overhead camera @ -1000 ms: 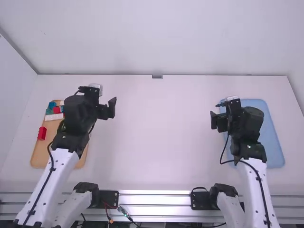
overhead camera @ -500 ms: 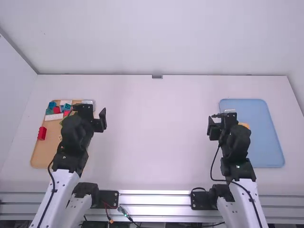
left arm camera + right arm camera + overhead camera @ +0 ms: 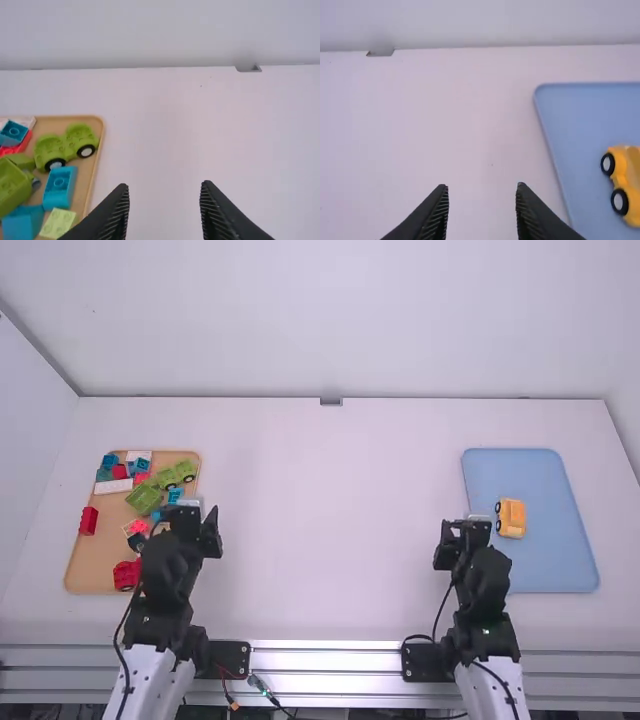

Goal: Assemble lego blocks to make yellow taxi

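Has the left pincer (image 3: pixel 190 521) partly open above the white table (image 3: pixel 330 540), with the 2 black fingers somewhat apart, beside the right edge of the tan tray (image 3: pixel 90 565). Has the right pincer (image 3: pixel 463 530) partly open too, with its 2 fingers parted, left of the near part of the pale blue plastic tray (image 3: pixel 535 475).

Presents the task's yellow-orange plastic toy car (image 3: pixel 510 518) on the blue tray, to the right of the right pincer and slightly beyond it. Shows 2 of its black wheels with white hubs in the right wrist view.

Offers a lime-green plastic toy vehicle (image 3: pixel 176 475) on the tan tray, beyond the left pincer. Sets a second lime-green plastic piece (image 3: pixel 144 498) to the left of that pincer and a little beyond it. Places a long white plastic brick (image 3: pixel 113 486) farther left, a red plastic brick (image 3: pixel 89 521) well apart on the left, and a red plastic toy vehicle (image 3: pixel 126 575) to the left and nearer the arm's base.
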